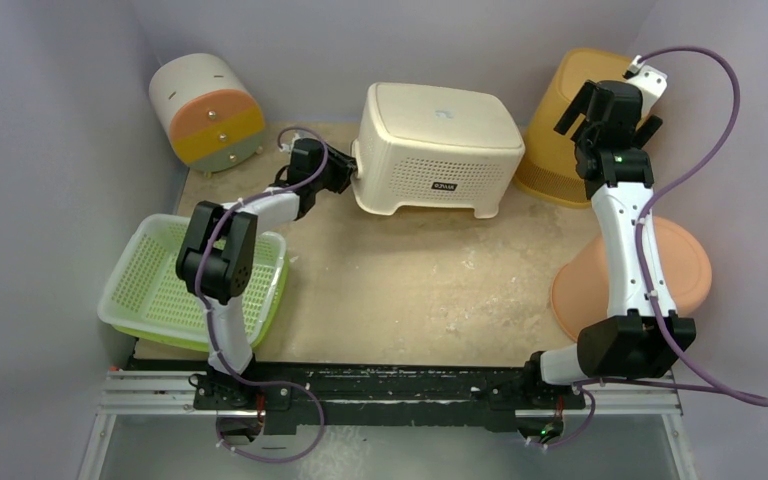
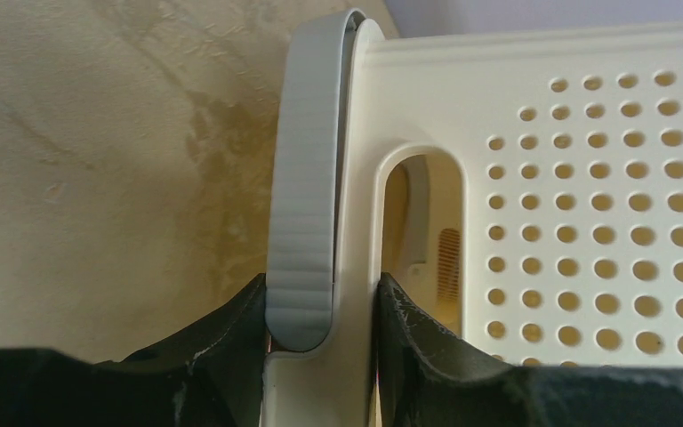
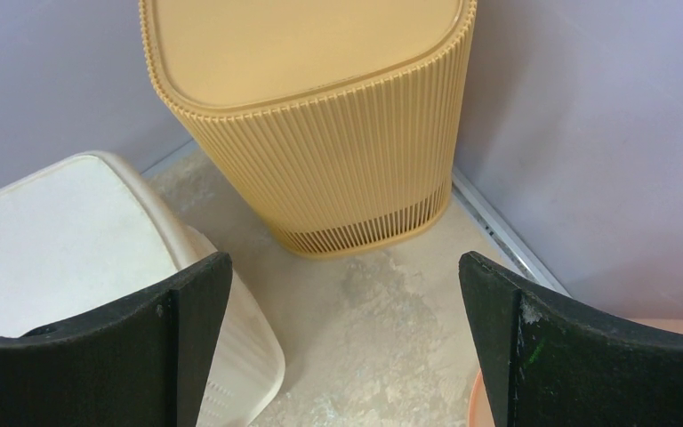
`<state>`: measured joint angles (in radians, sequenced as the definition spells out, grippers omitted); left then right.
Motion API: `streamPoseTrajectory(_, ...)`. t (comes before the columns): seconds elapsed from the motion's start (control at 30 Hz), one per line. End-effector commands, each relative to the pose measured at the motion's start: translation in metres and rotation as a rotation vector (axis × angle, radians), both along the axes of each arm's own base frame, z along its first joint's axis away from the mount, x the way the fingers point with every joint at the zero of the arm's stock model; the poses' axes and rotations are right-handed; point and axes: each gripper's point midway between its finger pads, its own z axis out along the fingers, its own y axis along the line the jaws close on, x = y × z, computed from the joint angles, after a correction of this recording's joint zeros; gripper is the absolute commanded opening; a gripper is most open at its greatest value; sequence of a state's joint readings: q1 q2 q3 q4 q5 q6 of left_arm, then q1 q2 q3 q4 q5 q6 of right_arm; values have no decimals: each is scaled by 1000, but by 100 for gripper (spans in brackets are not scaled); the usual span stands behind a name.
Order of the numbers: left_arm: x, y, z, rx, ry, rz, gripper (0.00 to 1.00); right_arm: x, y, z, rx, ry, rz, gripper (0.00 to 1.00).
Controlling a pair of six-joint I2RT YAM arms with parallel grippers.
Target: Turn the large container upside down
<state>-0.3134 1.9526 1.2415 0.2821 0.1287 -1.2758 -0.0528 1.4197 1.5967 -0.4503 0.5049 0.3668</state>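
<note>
**Top view:** large container (image 1: 438, 135), cream w/ perforated sides, sits back-centre on the desk (image 1: 410, 290). Closed base faces up and the mouth looks to be down. Left pincer (image 1: 350, 170) is at its left end wall. Right pincer (image 1: 610, 112) is raised, well apart from it, near the yellow ribbed bin (image 1: 552, 150).

**Left wrist:** fingers (image 2: 222, 356) sit either side of the container's edge and the grey strip (image 2: 307, 205) beside the handle cut-out, so the left pincer is pinching it.

**Right wrist:** right pincer is spread wide w/ nothing between. Bin is ahead, container corner at lower left.

**Step, as I read it:** the flip looks about done and the step in hand is set-down/let-go. Next move needs the left pincer to spread and back straight off w/o dragging the container. Can't confirm the rim lies flat all round.
</note>
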Motion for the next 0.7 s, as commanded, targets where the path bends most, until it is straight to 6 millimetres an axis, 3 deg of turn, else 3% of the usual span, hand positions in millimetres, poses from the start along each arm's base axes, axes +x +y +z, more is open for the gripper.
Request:
streamPoseTrajectory(0.0, -22, 10, -54, 224, 133, -91, 32, -1, -1, 16, -2, -63, 1, 100)
streamPoseTrajectory(0.4, -25, 21, -88, 322, 201, -107, 36, -4, -1, 11, -2, -53, 1, 100)
streamPoseTrajectory(0.67, -23, 46, -79, 320, 192, -48, 47, -3, -1, 9, -6, -48, 4, 100)
